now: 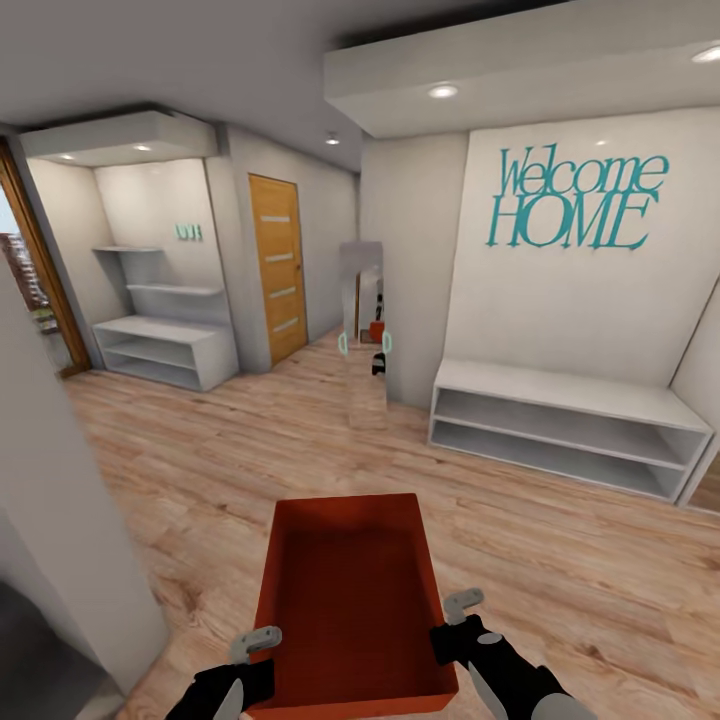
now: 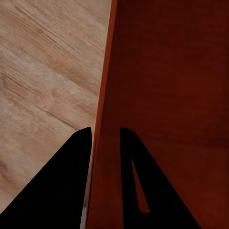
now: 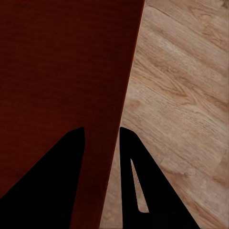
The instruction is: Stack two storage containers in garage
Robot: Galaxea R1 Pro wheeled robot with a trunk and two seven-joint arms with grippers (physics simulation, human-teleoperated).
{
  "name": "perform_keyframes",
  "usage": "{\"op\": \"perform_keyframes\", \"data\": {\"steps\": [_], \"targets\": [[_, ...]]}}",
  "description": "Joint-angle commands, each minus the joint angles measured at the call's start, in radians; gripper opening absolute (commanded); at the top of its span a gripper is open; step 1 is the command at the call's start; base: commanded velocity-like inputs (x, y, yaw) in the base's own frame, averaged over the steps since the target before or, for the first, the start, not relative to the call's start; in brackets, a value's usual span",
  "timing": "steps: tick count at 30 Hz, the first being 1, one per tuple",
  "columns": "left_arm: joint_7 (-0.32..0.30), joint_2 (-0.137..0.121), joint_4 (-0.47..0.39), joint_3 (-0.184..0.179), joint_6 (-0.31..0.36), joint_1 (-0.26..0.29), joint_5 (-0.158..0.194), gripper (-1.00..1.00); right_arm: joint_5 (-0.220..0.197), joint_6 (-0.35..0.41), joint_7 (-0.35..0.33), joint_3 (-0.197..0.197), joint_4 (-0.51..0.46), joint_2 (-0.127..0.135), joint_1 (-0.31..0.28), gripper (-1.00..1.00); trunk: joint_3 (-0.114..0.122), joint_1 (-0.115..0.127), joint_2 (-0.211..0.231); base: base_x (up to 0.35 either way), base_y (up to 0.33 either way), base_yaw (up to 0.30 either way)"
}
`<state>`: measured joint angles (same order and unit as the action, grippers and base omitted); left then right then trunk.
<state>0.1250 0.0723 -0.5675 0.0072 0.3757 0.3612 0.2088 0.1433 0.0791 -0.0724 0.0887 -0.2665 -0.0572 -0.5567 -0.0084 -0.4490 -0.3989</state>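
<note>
Storage container (image 1: 352, 600), one red-orange open-top bin, hangs in front of the robot above the light wood-plank floor (image 1: 200, 470) of an entry hall, carried lengthwise away from the trunk with its open top up. That level carry suits transport: the bin stays low in the head view without blocking the way ahead. The hall is the largest thing around it: a white wall with teal "Welcome HOME" lettering (image 1: 578, 200), a low white shelf bench (image 1: 565, 425) beneath it, a second white shelving unit (image 1: 165, 345) in the far left alcove, an orange wooden door (image 1: 277, 265), and a tall mirror (image 1: 362, 300) that reflects the robot and its red load. None of this is grey concrete, so I judge the garage is not yet reached and this is the travel step with the first bin.

The left gripper (image 1: 256, 642) pinches the bin's left side wall, one finger outside and one inside, as the left wrist view shows (image 2: 105, 138). The right gripper (image 1: 458, 612) clamps the right wall likewise (image 3: 102, 136). Opposed holds on both thin walls keep the bin from tilting or swinging.
</note>
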Motion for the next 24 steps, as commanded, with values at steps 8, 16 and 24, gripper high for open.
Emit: {"op": "perform_keyframes", "data": {"steps": [8,16,24], "targets": [[0.012,0.000,-0.003,0.000,-0.010,0.000,-0.020,-1.00,0.002,0.006,-0.032,-0.014,0.000,-0.035,0.000,-1.00,-0.001,-0.001,-0.001,0.327,0.020,0.000],[0.012,0.001,-0.003,0.000,-0.011,0.000,-0.021,-1.00,0.002,0.006,-0.032,-0.014,0.001,-0.035,0.000,-1.00,-0.001,-0.001,-0.001,0.327,0.101,0.010],[0.012,0.001,-0.003,0.000,-0.011,-0.001,-0.021,-1.00,0.002,0.007,-0.032,-0.014,0.000,-0.035,0.000,-1.00,-0.001,-0.001,-0.001,0.327,0.029,0.147]]}}
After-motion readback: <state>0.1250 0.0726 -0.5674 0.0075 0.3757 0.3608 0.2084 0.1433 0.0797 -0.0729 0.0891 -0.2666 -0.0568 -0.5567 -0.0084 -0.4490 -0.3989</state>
